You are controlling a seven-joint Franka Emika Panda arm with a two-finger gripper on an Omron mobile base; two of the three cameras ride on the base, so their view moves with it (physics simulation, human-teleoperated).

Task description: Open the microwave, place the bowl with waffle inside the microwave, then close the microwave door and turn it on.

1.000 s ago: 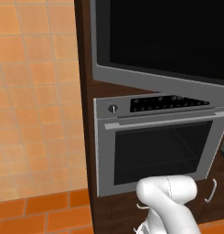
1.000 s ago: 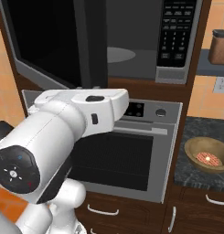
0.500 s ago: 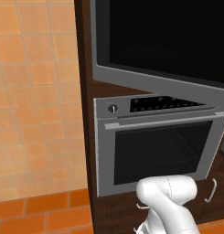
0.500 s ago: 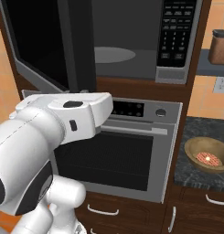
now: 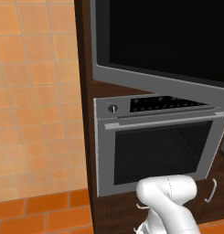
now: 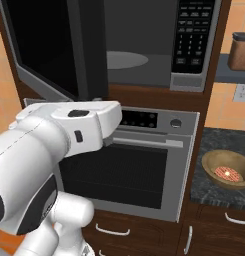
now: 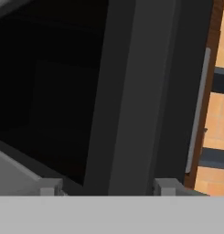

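microwave door (image 5: 163,41) cut by top and right edges, oven (image 6: 144,165) left part behind arm, canister (image 6: 240,51) cropped at right edge

a: any writing you can actually read?

b: none. the microwave (image 6: 144,45) has a keypad panel (image 6: 190,35) on its right side with rows of pale marks on the buttons, but they are too small and blurred to make out as letters or digits.

a: and the oven (image 6: 139,160) below it?

b: its dark display strip (image 6: 139,119) carries small light dots in the right base view, and in the left base view the same strip (image 5: 166,103) shows rows of specks. no word or number can be told. no brand name on either appliance.
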